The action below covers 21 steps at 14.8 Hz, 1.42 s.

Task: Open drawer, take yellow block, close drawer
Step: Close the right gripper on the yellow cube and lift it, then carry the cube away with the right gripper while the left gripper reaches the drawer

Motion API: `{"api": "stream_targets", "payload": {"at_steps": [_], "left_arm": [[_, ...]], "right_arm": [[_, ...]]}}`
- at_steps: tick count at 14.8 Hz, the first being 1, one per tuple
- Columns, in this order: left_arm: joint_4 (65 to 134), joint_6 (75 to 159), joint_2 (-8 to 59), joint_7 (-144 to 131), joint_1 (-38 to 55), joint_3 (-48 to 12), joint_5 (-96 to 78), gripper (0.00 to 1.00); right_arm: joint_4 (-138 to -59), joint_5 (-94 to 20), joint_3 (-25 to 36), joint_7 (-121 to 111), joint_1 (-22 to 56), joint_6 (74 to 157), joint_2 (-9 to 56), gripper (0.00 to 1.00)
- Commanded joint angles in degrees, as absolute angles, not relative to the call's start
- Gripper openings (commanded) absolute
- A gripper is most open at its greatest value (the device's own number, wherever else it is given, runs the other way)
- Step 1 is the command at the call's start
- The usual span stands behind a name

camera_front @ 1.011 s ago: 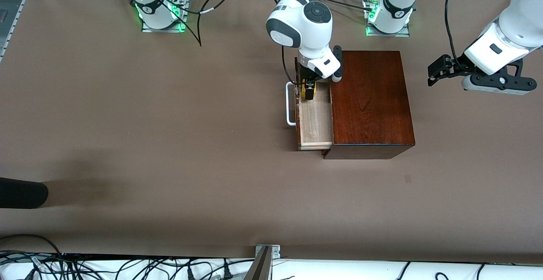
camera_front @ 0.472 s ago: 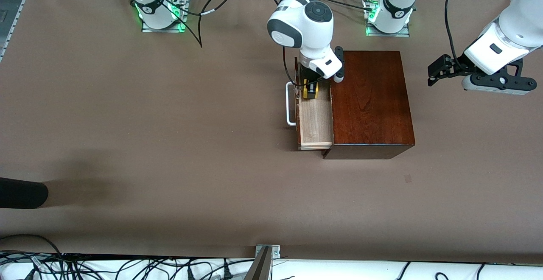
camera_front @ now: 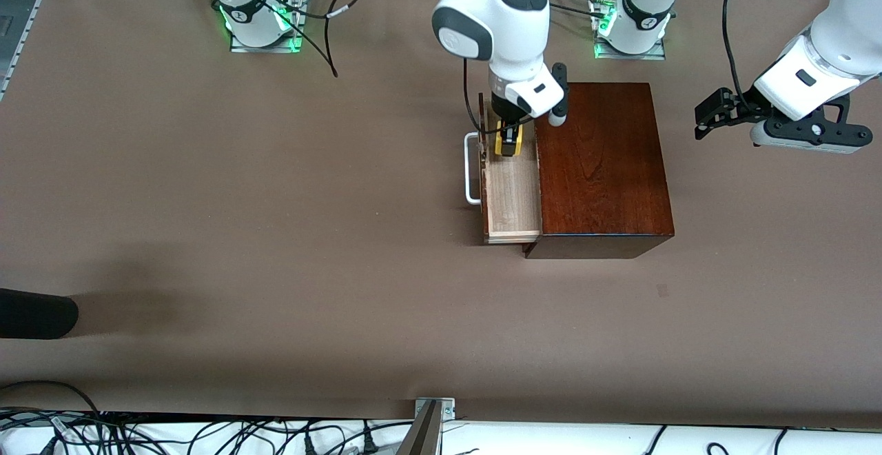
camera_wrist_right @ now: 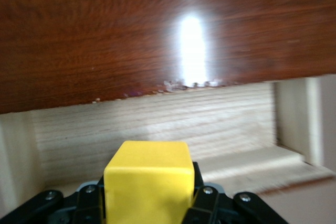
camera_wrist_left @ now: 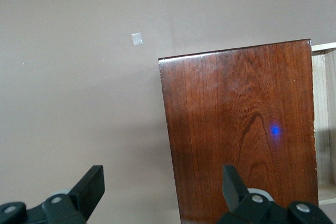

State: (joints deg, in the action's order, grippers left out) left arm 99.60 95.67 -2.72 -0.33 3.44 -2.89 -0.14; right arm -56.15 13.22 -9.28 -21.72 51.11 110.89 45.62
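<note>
The mahogany box (camera_front: 603, 165) sits on the brown table (camera_front: 275, 200), and everything here is placed against it. Its drawer (camera_front: 511, 189) is pulled out from the side of the box that faces the right arm's end of the table, showing a pale-wood floor and a white bar handle (camera_front: 471, 169) on its dark front.

The right gripper (camera_front: 508, 143) is over the open drawer, at the part of the tray farthest from the front camera, just beside the box's side wall. Its fingers are clenched on the yellow block (camera_front: 508, 145), one black finger on each side of the cube. In the right wrist view the yellow block (camera_wrist_right: 148, 179) fills the space between the finger pads (the pads themselves are mostly hidden by the cube), with the drawer's pale floor and the glossy face of the box above it; whether the block is clear of the floor or resting on it cannot be told from either view.

The left gripper (camera_front: 710, 116) waits in the air off the box's end toward the left arm's end of the table, well apart from the drawer. In the left wrist view its fingers (camera_wrist_left: 89, 187) stand wide and released, with nothing between them; one hangs over bare table, the other over the edge of the box's top (camera_wrist_left: 241, 129). A small pale mark (camera_wrist_left: 137, 39) lies on the table near the box's corner
</note>
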Motion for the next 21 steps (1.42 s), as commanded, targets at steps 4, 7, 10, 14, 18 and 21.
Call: {"api": "stream_targets", "payload": {"at_steps": [4,7,10,14,18,21], "left_arm": [[98.3,93.6,-2.9,0.4,3.7,-3.0,0.3,1.0],[96.5,89.0,-2.9,3.5,4.8,-5.0,-0.1,1.0],[94.3,83.2,-1.8,10.7,5.7,-9.0,-0.4,1.0],[94.0,83.5,1.2,18.0,5.9,-11.9,-4.3,1.0],[88.8,83.3,10.4,18.8,8.5,-15.4,-9.6,1.0],[82.9,83.6,17.2,18.8,15.9,-16.5,-9.1,1.0]], "right_arm": [[-56.2,8.7,-9.2,-21.9,41.2,105.8,38.6,0.0],[-56.2,8.2,-9.4,-21.9,33.9,104.2,36.3,0.0],[-56.2,6.5,-9.0,-22.1,26.6,101.4,36.1,0.0],[-61.9,0.8,-8.1,-22.2,16.1,101.5,33.6,0.0],[-75.9,-1.5,-3.5,-20.4,12.0,104.4,28.1,0.0],[-90.0,-2.2,-1.5,-15.6,9.8,111.2,24.1,0.0]]}}
